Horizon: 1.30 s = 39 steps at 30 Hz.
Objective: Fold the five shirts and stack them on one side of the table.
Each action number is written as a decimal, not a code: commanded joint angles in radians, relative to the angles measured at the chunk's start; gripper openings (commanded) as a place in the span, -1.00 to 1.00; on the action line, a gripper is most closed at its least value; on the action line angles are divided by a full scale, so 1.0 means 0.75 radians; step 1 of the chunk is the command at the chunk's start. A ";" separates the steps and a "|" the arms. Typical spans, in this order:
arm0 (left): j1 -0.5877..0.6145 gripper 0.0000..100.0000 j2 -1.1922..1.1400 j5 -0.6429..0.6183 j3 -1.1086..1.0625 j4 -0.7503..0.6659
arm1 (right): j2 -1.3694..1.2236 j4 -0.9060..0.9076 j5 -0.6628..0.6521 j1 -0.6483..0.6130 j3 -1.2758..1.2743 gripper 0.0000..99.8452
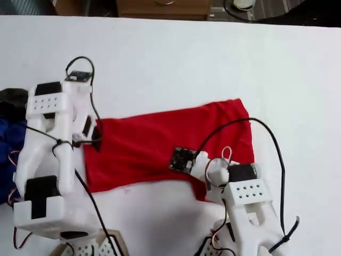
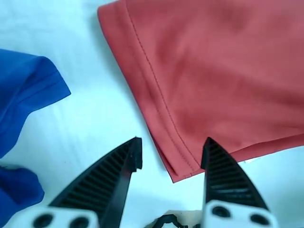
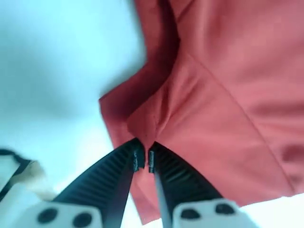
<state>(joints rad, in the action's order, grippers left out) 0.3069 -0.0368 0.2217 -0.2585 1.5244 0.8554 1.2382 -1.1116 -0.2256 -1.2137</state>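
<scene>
The right gripper [image 3: 145,159] pinches a pucker of the red shirt [image 1: 154,144]. The left gripper [image 2: 172,151] gapes astride its hem corner. The red shirt lies flat on the table [image 1: 213,64] between the arms. It looks soft, light and limp, probably best held at hems and corners.

The table [image 1: 213,64] is white. A red shirt [image 1: 160,144] lies spread out on it. Blue cloth [image 1: 6,144] lies bunched near the red shirt's hemmed end, not touching it. Something black [image 1: 13,98] lies a bit farther off.
</scene>
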 commanded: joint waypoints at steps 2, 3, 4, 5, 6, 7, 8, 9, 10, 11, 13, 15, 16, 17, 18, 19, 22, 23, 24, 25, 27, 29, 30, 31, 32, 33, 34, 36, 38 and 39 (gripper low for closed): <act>0.004 -0.54 0.049 -0.010 0.069 -0.008 | 0.032 0.058 0.002 -0.009 0.053 -0.96; 0.004 -0.54 0.049 -0.010 0.069 -0.010 | 0.032 0.058 0.002 -0.011 0.051 -0.96; 0.004 -0.54 0.049 -0.010 0.069 -0.010 | 0.032 0.058 0.002 -0.019 0.051 -0.96; 0.004 -0.54 0.049 -0.010 0.069 -0.010 | 0.032 0.062 0.002 -0.036 0.049 -0.96; 0.004 -0.54 0.049 -0.010 0.069 -0.010 | 0.032 0.077 0.004 -0.058 0.049 -0.96; 0.004 -0.54 0.049 -0.010 0.069 -0.010 | 0.032 0.093 0.010 -0.091 0.049 -0.96; 0.004 -0.54 0.049 -0.010 0.069 -0.010 | 0.032 0.109 0.012 -0.130 0.049 -0.96; 0.004 -0.54 0.049 -0.010 0.069 -0.010 | 0.032 0.120 0.014 -0.163 0.049 -0.96; 0.004 -0.54 0.049 -0.010 0.069 -0.010 | 0.032 0.122 0.018 -0.187 0.049 -0.96; 0.004 -0.54 0.049 -0.010 0.069 -0.010 | 0.032 0.118 0.043 -0.202 0.049 -0.96; 0.006 -0.54 0.049 -0.010 0.069 -0.010 | 0.032 0.116 0.068 -0.222 0.051 -0.96; 0.008 -0.54 0.049 -0.010 0.069 -0.010 | 0.030 0.116 0.070 -0.220 0.049 -0.96; 0.008 -0.54 0.049 -0.010 0.069 -0.010 | 0.030 0.116 0.072 -0.216 0.047 -0.96; 0.008 -0.54 0.049 -0.010 0.069 -0.010 | 0.028 0.116 0.072 -0.216 0.047 -0.96; 0.008 -0.54 0.049 -0.010 0.069 -0.010 | 0.021 0.116 0.072 -0.214 0.045 -0.96; 0.008 -0.54 0.049 -0.010 0.069 -0.012 | 0.021 0.116 0.074 -0.214 0.045 -0.95; 0.004 -0.54 0.049 -0.010 0.071 -0.012 | 0.019 0.116 0.078 -0.214 0.045 -0.95; 0.004 -0.54 0.049 -0.010 0.071 -0.012 | 0.019 0.116 0.078 -0.214 0.045 -0.93; 0.004 -0.54 0.049 -0.010 0.071 -0.016 | 0.019 0.120 0.078 -0.214 0.045 -0.89; 0.004 -0.54 0.049 -0.010 0.071 -0.020 | 0.019 0.122 0.078 -0.214 0.045 -0.84; 0.006 -0.54 0.049 -0.010 0.071 -0.020 | 0.026 0.126 0.076 -0.214 0.045 -0.71; 0.006 -0.54 0.049 -0.010 0.071 -0.020 | 0.030 0.154 0.074 -0.216 0.072 -0.62; 0.006 -0.54 0.049 -0.010 0.071 -0.020 | 0.030 0.177 0.076 -0.216 0.098 -0.59; 0.006 -0.54 0.049 -0.010 0.071 -0.020 | 0.032 0.204 0.078 -0.216 0.135 -0.58; 0.006 -0.54 0.049 -0.010 0.071 -0.020 | 0.032 0.234 0.078 -0.214 0.186 -0.58; 0.006 -0.54 0.049 -0.010 0.071 -0.020 | 0.032 0.267 0.080 -0.212 0.250 -0.58; 0.006 -0.54 0.049 -0.010 0.071 -0.020 | 0.032 0.298 0.080 -0.197 0.319 -0.58; 0.004 -0.54 0.049 -0.010 0.071 -0.020 | 0.032 0.324 0.080 -0.134 0.497 -0.58; 0.004 -0.54 0.049 -0.010 0.071 -0.020 | 0.017 0.279 0.084 -0.015 0.657 -0.58; 0.002 -0.54 0.049 -0.010 0.071 -0.020 | 0.013 0.202 0.108 0.048 0.694 -0.58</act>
<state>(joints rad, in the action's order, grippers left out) 0.3069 -0.0368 0.2217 -0.2585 1.5198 0.8539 1.4576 -1.0579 -0.3007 -0.8546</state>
